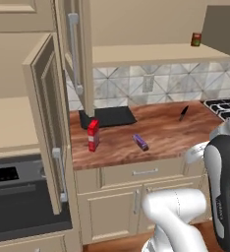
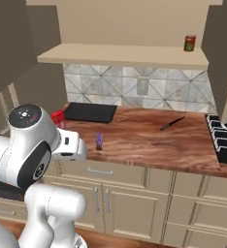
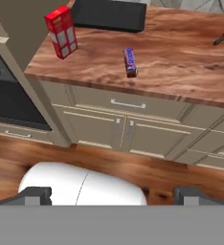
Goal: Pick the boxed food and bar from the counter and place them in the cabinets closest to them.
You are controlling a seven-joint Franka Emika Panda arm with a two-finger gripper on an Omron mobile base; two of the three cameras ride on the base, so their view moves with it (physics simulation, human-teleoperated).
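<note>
Your arm sits back from the counter [image 1: 161, 133], nothing in its grasp.

Overhead you have the cabinets [image 1: 156, 53], doors swung open. The boxed food [image 1: 93, 135] stands upright near the counter's left end by a black board [image 1: 112, 116]; the bar [image 1: 140, 142] lies just right of it. Your gripper [image 3: 113, 195] has its jaws spread fully wide, empty, well short of both.

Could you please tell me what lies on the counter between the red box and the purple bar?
Nothing: in the hand view, only bare wood counter lies between the red box and the purple bar.
</note>
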